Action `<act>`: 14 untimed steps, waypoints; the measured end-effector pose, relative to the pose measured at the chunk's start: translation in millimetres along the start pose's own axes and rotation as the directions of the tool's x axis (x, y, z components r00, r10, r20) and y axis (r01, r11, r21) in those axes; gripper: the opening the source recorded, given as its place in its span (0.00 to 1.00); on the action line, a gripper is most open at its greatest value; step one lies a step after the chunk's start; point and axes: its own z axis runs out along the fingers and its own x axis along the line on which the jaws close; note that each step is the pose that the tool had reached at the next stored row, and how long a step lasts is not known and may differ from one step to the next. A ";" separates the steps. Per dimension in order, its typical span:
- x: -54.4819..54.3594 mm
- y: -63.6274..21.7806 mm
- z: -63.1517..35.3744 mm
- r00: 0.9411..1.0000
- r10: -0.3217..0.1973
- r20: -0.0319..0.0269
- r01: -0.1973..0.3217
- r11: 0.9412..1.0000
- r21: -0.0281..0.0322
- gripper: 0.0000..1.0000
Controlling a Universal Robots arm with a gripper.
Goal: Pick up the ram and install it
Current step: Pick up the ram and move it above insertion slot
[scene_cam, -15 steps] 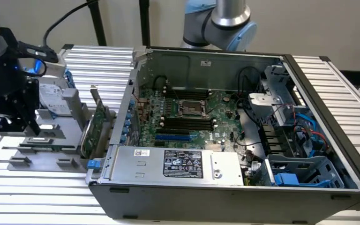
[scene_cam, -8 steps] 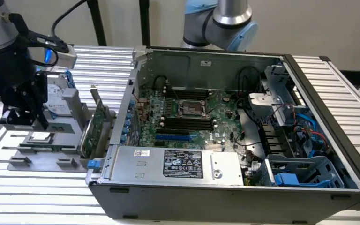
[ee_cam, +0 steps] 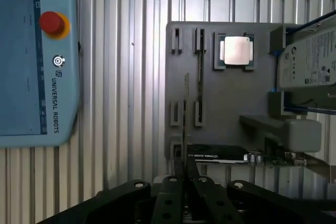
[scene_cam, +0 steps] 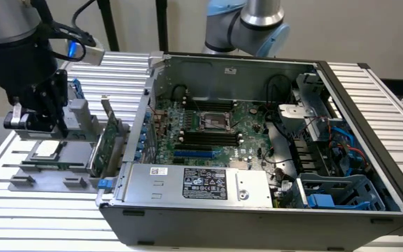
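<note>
Where the two black fingers of the pincer (ee_cam: 184,178) meet, they are closed on the ram (ee_cam: 185,124), which is seen edge-on in the wrist view as a thin strip running straight out from the fingertips. Beneath the ram lies a grey fixture plate (ee_cam: 226,103), and the strip is lined up over a pair of short slots (ee_cam: 176,114) in it; its far edge is held clear of the plate. Just beside it a second ram stick (ee_cam: 199,77) is stood in short holders on the same plate.

Further out on the plate a silver processor (ee_cam: 236,51) is seated in a square recess, a hard drive (ee_cam: 310,59) is held at one edge, and an expansion card (ee_cam: 218,153) is stood on its edge close to the fingers. The plate is carried by a ribbed aluminium desk (ee_cam: 126,103), on which a blue teach pendant (ee_cam: 31,66) with a red button (ee_cam: 52,23) is also laid, apart from the plate.

In the exterior view the pincer (scene_cam: 39,118) is hung over the plate at the exterior view's left, close against the hard drive. The upright expansion card and the side wall of the open computer case (scene_cam: 369,105) are set between it and the motherboard (scene_cam: 247,118). The black memory slots (scene_cam: 205,137) are found there, well apart from the ram, with a power supply (scene_cam: 194,182) along the case's front edge.
</note>
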 end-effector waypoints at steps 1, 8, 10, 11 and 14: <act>0.1 -4.1 -2.5 1.000 0.000 0.002 0.000 1.000 0.000 0.00; 0.6 -32.2 -21.8 1.000 -0.001 0.012 0.001 1.000 0.000 0.00; 0.7 -40.0 -27.7 1.000 -0.001 0.014 0.001 1.000 0.000 0.00; 0.8 -44.3 -30.5 1.000 -0.002 0.016 0.002 1.000 0.000 0.00; 1.1 -57.7 -36.3 1.000 -0.002 0.020 0.002 1.000 0.000 0.00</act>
